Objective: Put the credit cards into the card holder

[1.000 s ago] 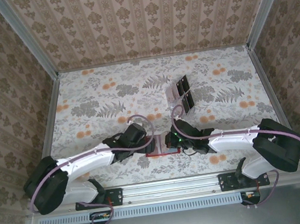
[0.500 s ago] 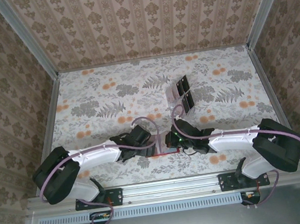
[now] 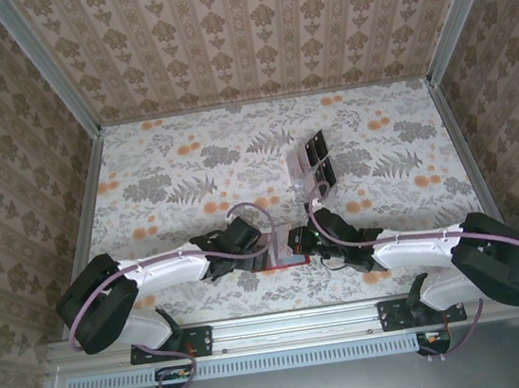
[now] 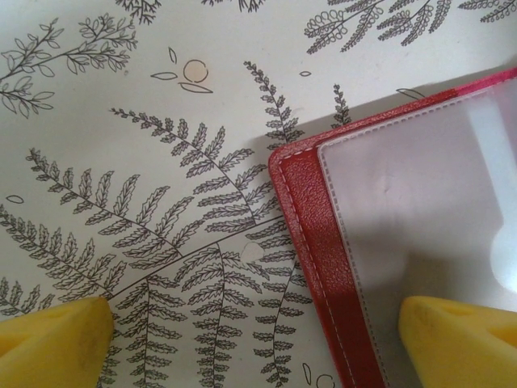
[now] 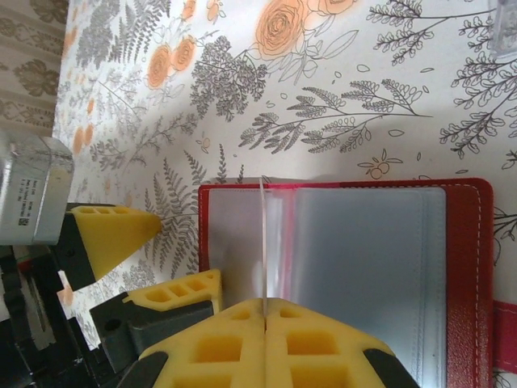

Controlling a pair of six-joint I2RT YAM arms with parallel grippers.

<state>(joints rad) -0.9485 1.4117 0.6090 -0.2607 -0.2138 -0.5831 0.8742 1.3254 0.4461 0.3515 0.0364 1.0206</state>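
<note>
card holder (image 5: 371,275): flat, lengthwise left-right | left tool (image 4: 258,331): spread | right tool (image 5: 265,311): pinching its leaf (image 5: 263,242)

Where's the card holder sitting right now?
The card holder lies open at the table's near-centre in the top view, between the open left gripper and the right gripper, which pinches one of its clear sleeves; the clear rack stands farther back.

1. Card holder (image 5: 468,267): red cover, pale stitching, clear greyish sleeves.
2. Tablecloth (image 5: 363,97) under the card holder: cream, grey ferns, orange roses.
3. Left gripper (image 4: 254,315) fingers (image 4: 56,335) and right gripper (image 5: 264,305) fingers (image 5: 323,347): yellow.
4. Walls (image 3: 248,33): beige damask.
</note>
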